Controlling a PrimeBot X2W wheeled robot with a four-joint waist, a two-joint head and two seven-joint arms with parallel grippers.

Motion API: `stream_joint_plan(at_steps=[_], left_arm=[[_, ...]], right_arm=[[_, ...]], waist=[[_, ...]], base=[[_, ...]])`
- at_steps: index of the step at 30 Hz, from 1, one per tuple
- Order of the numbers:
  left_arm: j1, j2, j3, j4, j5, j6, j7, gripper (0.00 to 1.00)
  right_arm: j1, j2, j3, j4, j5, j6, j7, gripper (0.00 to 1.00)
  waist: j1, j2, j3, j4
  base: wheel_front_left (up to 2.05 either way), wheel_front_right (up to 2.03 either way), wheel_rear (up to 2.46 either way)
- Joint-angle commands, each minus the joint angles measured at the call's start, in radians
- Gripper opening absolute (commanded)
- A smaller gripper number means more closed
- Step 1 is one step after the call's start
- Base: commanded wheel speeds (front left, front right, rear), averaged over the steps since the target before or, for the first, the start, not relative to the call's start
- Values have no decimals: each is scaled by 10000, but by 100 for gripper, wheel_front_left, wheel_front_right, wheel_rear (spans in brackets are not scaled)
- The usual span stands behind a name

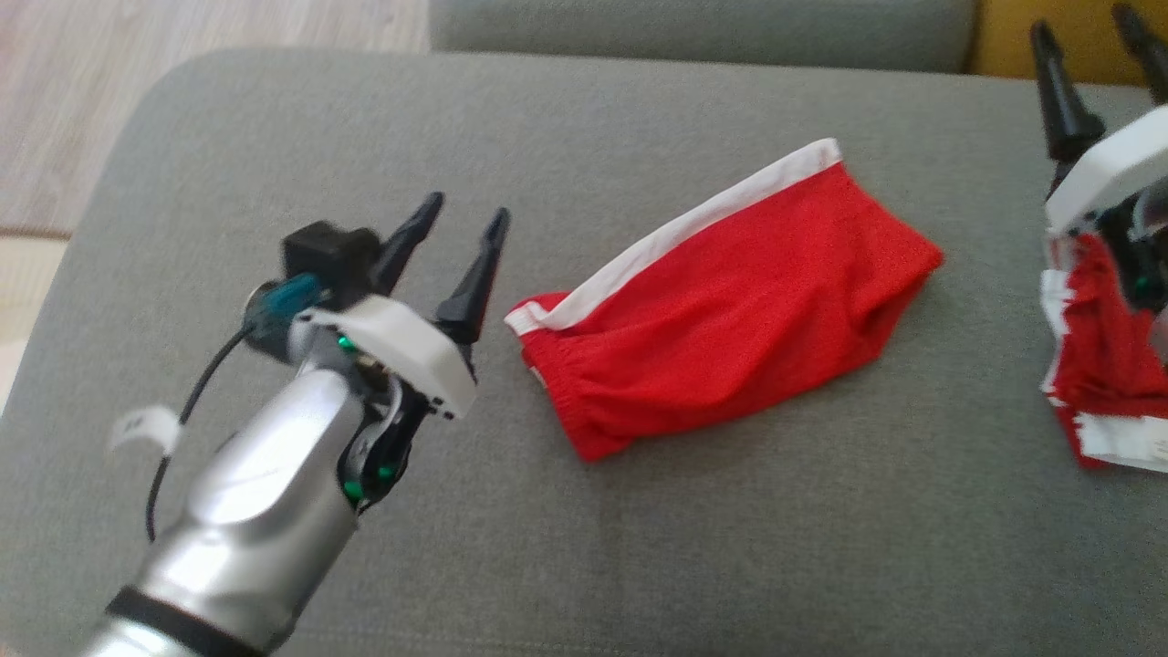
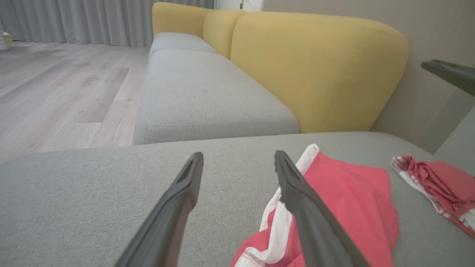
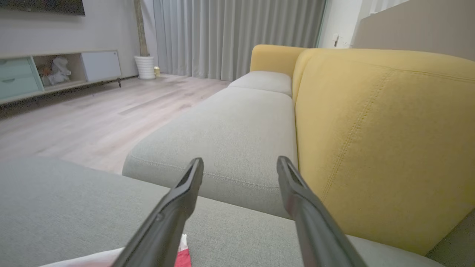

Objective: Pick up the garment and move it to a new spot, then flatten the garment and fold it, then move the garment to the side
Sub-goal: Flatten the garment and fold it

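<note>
On grey cushion [image 1: 639, 547], red garment [image 1: 730, 310], left hand [image 1: 468, 205] spread beside it, right hand [image 1: 1081, 20] spread.

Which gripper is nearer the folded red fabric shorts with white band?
Left gripper: beside one end of the red shorts; right gripper hangs farther off, past the opposite end.
</note>
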Motion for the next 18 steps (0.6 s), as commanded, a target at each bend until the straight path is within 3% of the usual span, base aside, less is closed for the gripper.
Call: stream_joint_plan(at_steps=[1,11,18], left_arm=[[-20,397,753,-572,67,197,-122,100],[2325,188,2890,-2742,970,973,-123,100],[3735,-500,3850,-3292,1846,935,-123,100]], right_arm=[[335,126,-205,-377,34,-9,-251,100],[3103,812,-2391,-2284,-847,-9,-615,100],[5689,1810,-4476,-4205,-2647,-9,-627,100]], waist=[[1,0,-462,-435],[1,0,-1099,-1064],[1,0,-1242,-1247]], base=[[0,0,0],[0,0,0],[0,0,0]])
